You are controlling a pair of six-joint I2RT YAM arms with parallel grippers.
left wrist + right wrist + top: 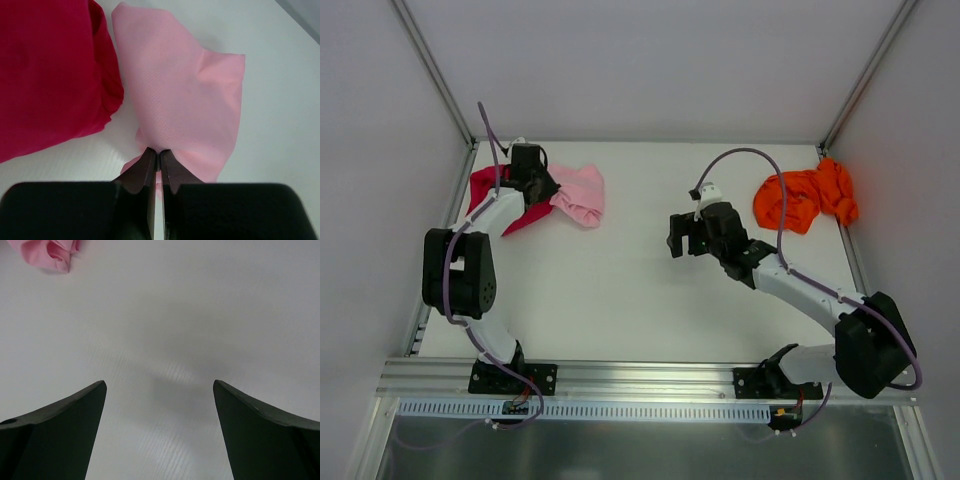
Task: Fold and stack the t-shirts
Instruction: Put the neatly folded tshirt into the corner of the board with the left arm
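The light pink t-shirt (580,194) lies bunched at the back left of the table. My left gripper (542,187) is shut on its near edge; in the left wrist view the pink cloth (185,100) runs up from my closed gripper (159,151). The magenta-red t-shirt (492,190) lies crumpled just left of it, partly under my left arm, and shows in the left wrist view (50,75). The bright orange t-shirt (806,197) is crumpled at the back right. My right gripper (682,238) is open and empty over bare table (160,385), with a pink corner (50,252) far off.
The white table (640,300) is walled by white panels at the back and sides. A metal rail (640,375) runs along the near edge, holding both arm bases. The orange shirt lies against the right wall.
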